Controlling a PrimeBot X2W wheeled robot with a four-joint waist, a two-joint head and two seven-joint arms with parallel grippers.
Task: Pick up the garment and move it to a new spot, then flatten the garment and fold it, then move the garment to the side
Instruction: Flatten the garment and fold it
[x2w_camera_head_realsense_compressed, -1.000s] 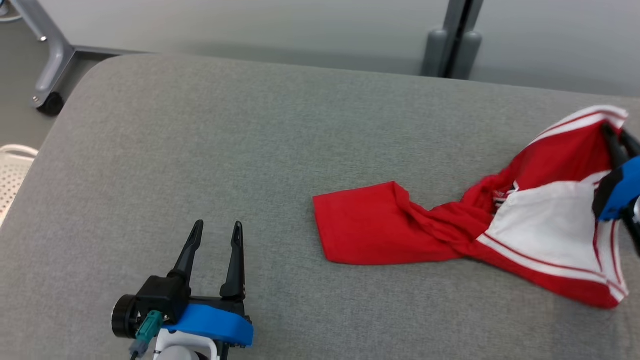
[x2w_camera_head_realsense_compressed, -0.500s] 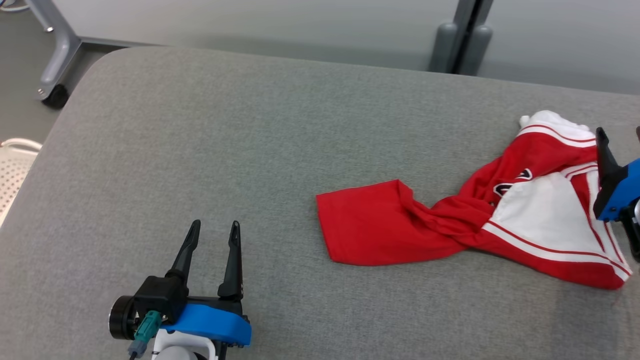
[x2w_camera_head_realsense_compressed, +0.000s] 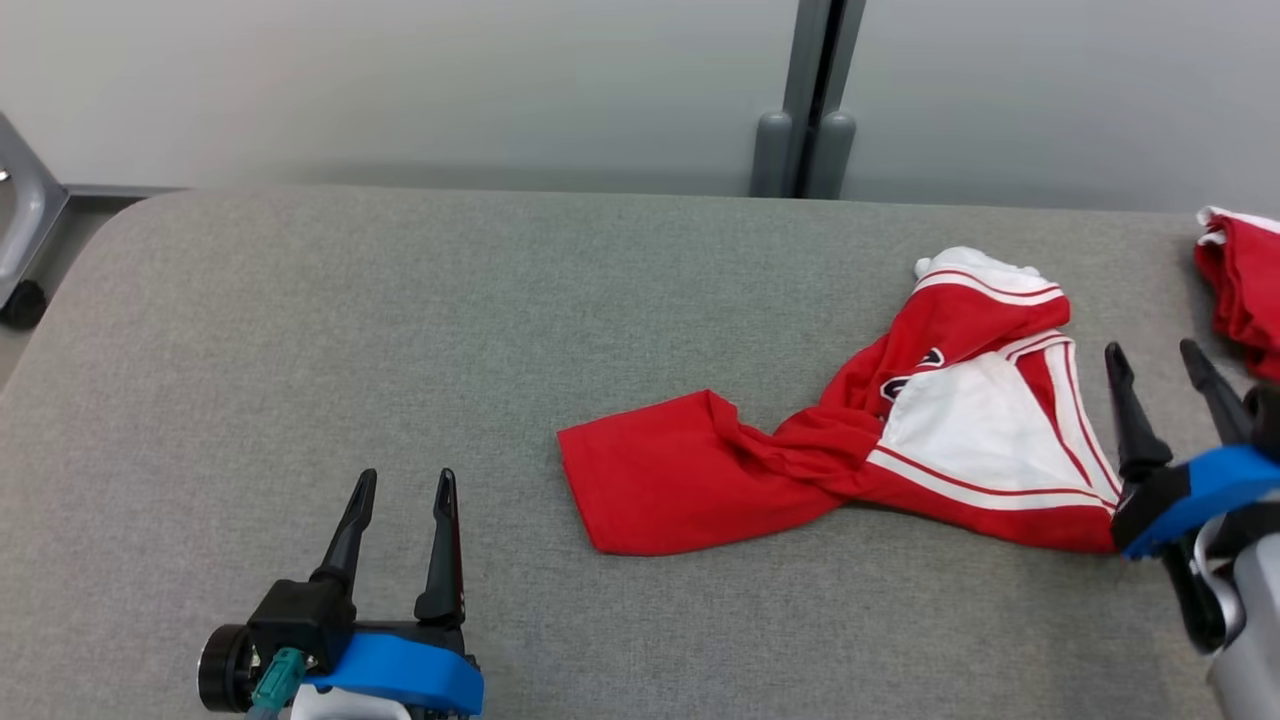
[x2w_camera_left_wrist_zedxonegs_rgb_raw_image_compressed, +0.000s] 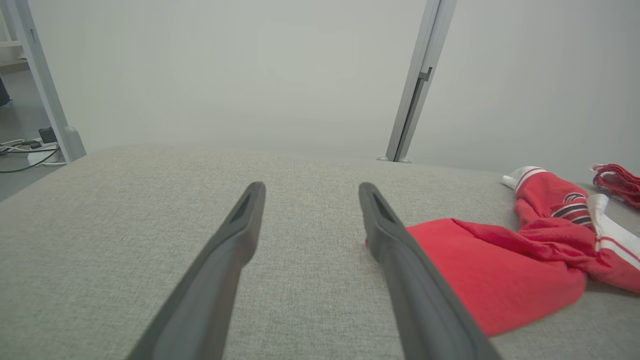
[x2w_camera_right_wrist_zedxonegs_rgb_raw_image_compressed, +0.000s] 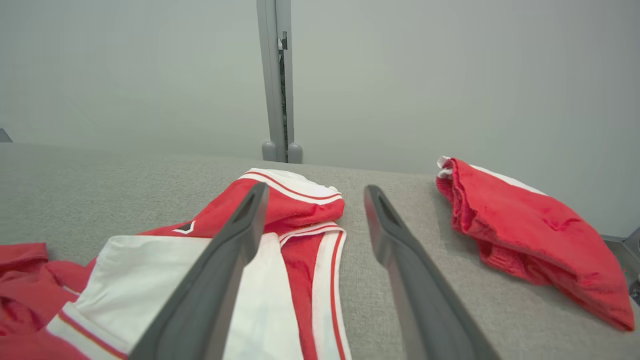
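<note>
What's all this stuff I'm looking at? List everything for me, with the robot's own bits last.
twisted red-and-white fabric garment: one, red with white panels and stripes, lying right of centre on the bench
crumpled red cloth bundle: one, red with a white edge, at the bench's far right end, apart from the garment
grey fabric-covered bench: one, grey, under both cloths
grey upright post: one, grey, against the pale wall behind the bench
grey metal frame leg: one, grey with a dark wheel, far left on the floor
left hand: one, dark fingers on a blue mount, open and empty, lower left
right hand: one, same colours, open and empty, beside the garment's right end
</note>
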